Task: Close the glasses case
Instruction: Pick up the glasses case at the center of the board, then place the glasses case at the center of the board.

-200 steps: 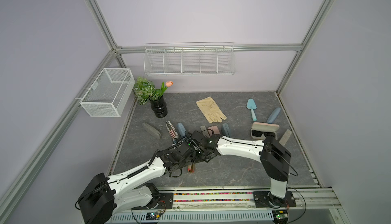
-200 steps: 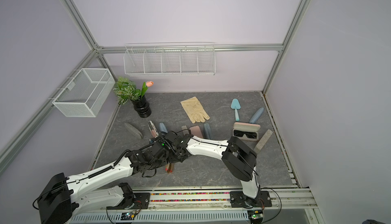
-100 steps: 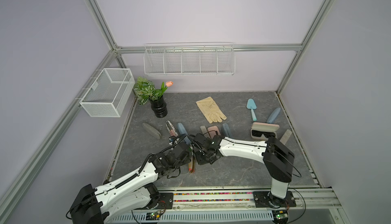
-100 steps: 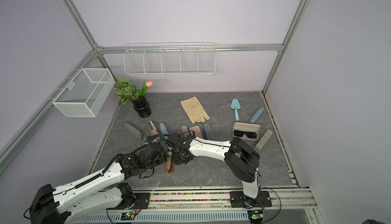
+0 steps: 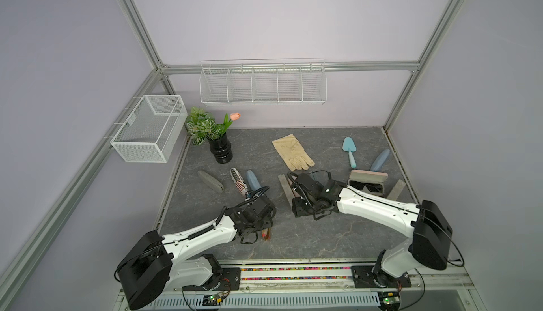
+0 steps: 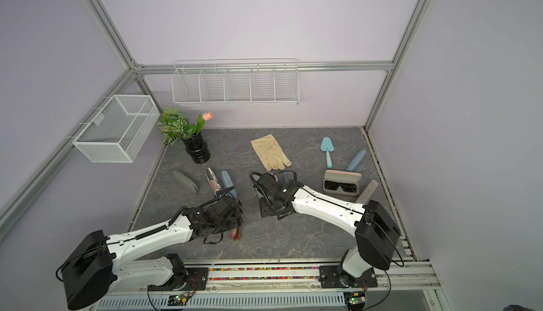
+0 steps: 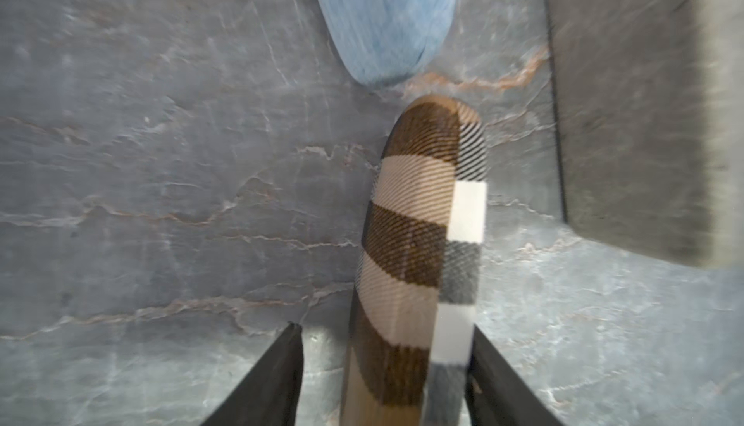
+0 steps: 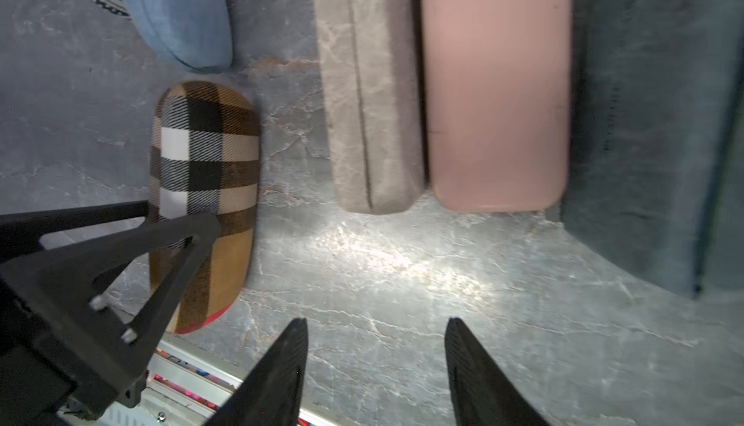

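The plaid glasses case (image 8: 205, 186) lies flat on the grey table near the front, its lid down as far as I can see. It also shows in both top views (image 5: 266, 234) (image 6: 236, 233) and fills the left wrist view (image 7: 410, 242). My left gripper (image 7: 385, 327) is open and straddles the case's near end, one finger close against its side and the other clear of it. My right gripper (image 8: 376, 320) is open over bare table to the right of the case, holding nothing. In a top view it sits at mid-table (image 5: 298, 208).
A grey case (image 8: 366, 93), a pink case (image 8: 495, 81) and a teal case (image 8: 664, 122) lie side by side beyond the right gripper, a blue denim case (image 8: 177, 9) beyond the plaid one. An open case with sunglasses (image 5: 367, 184), a glove (image 5: 292, 152), a trowel (image 5: 349, 152) and a plant vase (image 5: 220, 147) stand farther back.
Both grippers were shut together at the plaid case; now both have opened. The right arm has drawn off to the right and the left arm has hardly moved. The case stays on the table.
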Controlling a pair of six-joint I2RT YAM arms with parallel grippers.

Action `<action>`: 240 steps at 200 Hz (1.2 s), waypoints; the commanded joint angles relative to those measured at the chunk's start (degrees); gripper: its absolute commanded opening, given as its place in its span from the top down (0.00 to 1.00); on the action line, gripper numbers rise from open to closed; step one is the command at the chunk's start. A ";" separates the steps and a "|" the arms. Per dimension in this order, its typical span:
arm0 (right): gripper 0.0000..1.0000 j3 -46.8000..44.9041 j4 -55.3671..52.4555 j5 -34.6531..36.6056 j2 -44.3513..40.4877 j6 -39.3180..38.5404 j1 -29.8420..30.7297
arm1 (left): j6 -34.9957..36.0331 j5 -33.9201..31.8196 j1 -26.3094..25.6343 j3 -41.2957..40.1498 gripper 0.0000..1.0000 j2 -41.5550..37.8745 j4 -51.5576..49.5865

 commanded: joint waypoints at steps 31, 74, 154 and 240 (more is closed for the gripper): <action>0.40 -4.24 -2.38 2.15 -6.71 -0.33 -2.73 | 0.05 -0.75 -0.25 3.04 0.64 3.94 0.77; 0.39 -5.05 -2.47 1.89 -7.83 -1.33 -4.14 | 0.10 -5.59 -0.16 4.04 0.67 0.25 -7.94; 0.36 -2.53 -5.03 2.33 -8.53 -5.93 -12.94 | 3.38 -7.95 10.06 -4.98 0.65 -16.68 -18.34; 0.32 -1.54 -6.17 2.15 -11.21 -8.47 -31.72 | 9.30 -5.43 17.29 -5.24 0.62 -12.87 -12.55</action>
